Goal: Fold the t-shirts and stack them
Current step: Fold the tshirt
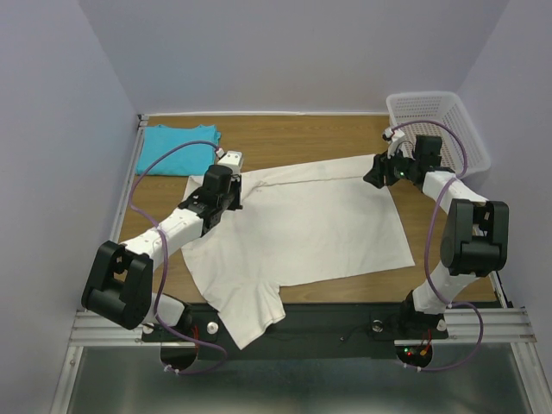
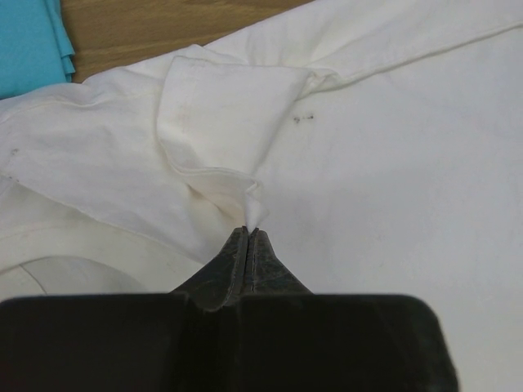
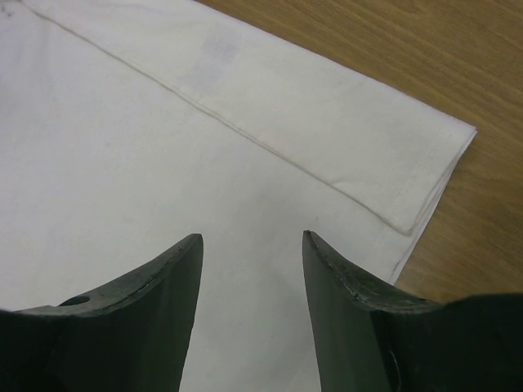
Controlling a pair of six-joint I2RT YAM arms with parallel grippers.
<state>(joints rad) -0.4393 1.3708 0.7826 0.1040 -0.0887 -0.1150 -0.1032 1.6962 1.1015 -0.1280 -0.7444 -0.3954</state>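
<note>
The cream t-shirt [image 1: 302,228] lies spread over the middle of the wooden table, one sleeve hanging over the near edge. My left gripper [image 1: 235,191] is shut on a pinch of its cloth near the left shoulder; the left wrist view shows the cloth [image 2: 255,208] rising into the closed fingertips [image 2: 249,233]. My right gripper [image 1: 378,175] is open above the shirt's far right corner; in the right wrist view its fingers [image 3: 184,261] hover over flat cream cloth [image 3: 122,155] next to a folded hem [image 3: 327,122]. The turquoise t-shirt [image 1: 177,148] lies folded at the far left, also seen in the left wrist view [image 2: 29,41].
A white perforated basket [image 1: 435,125] stands at the far right corner behind the right arm. Grey walls enclose the table on three sides. Bare wood [image 1: 285,138] shows along the far side and near the right edge [image 3: 458,73].
</note>
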